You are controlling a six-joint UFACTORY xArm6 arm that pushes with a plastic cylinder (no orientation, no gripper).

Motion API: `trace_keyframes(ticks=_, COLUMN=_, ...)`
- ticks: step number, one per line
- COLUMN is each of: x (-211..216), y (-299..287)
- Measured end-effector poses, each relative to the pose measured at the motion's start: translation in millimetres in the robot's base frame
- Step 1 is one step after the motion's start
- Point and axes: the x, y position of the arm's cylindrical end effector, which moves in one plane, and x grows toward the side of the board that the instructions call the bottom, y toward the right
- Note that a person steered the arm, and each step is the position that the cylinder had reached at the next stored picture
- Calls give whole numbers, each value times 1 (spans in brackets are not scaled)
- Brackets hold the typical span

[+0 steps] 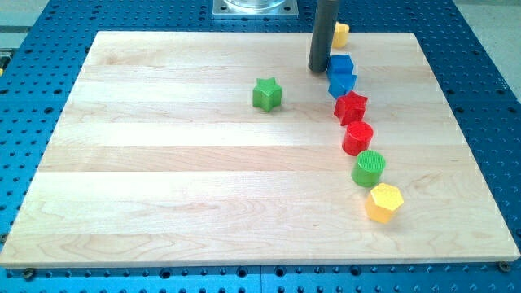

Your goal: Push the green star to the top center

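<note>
The green star [266, 94] lies on the wooden board [163, 179], a little above the middle and slightly right of center. My tip [318, 70] stands at the view's top, up and to the right of the star with a clear gap between them. The tip is just left of a blue cube [339, 65], close to it or touching it.
A column of blocks runs down the right side: a yellow block [340, 33] at the top edge, the blue cube, a second blue block [343, 83], a red star [351, 107], a red cylinder [357, 137], a green cylinder [369, 168], a yellow hexagon [383, 202].
</note>
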Motion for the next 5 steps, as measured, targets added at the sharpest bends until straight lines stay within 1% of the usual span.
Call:
trace_keyframes(ticks=1, x=23, y=-68)
trace_keyframes(ticks=2, x=25, y=-146)
trace_keyframes(ticks=3, x=89, y=-186)
trace_keyframes(ticks=4, x=109, y=-124)
trace_keyframes(ticks=5, x=51, y=-113)
